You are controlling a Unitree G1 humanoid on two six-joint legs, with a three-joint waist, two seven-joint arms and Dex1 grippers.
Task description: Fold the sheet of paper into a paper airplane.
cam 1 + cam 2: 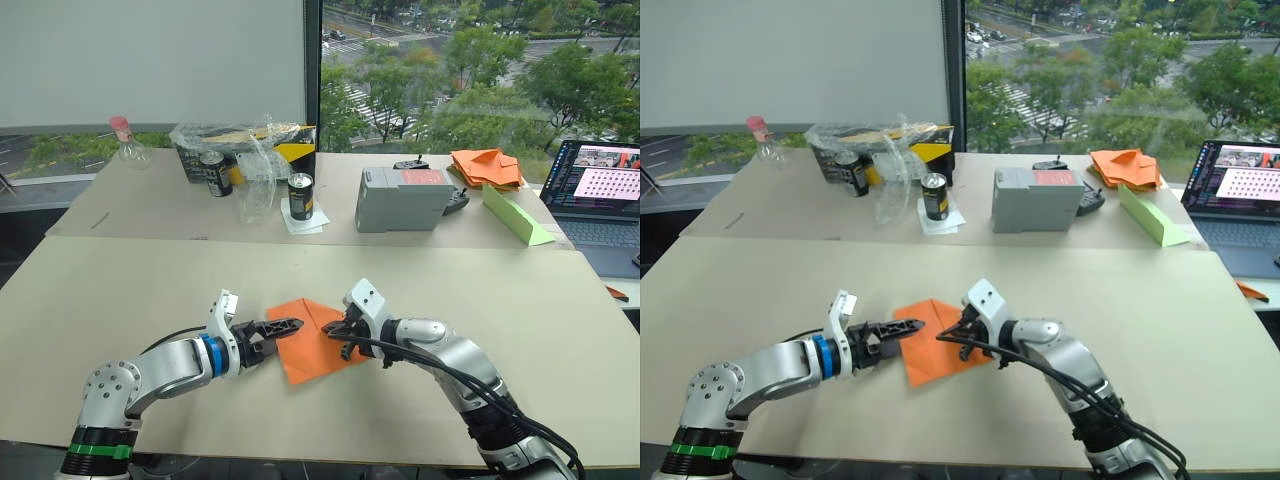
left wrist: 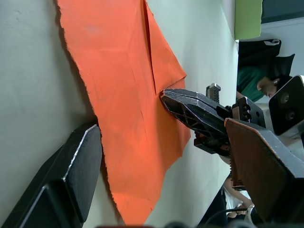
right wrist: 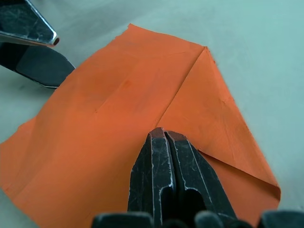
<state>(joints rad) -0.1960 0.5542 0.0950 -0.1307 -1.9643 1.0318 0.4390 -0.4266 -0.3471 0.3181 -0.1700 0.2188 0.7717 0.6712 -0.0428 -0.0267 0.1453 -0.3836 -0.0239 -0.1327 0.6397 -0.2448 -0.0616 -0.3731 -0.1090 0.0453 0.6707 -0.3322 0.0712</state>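
Lying flat on the near table (image 1: pixel 120 300), the sheet of paper (image 1: pixel 305 345) sits between the two arms, with one corner already folded over into a triangular flap on its right side. The right end effector (image 1: pixel 335 330) has its two fingers pressed together, their tips resting on the sheet at the edge of that flap. The left end effector (image 1: pixel 283 327) has its fingers spread apart at the sheet's left edge, one finger (image 2: pixel 66 183) on the table just beside the paper. On the far table stand two cans, a grey box (image 1: pixel 403 198) and a heap of orange paper (image 1: pixel 486 167).
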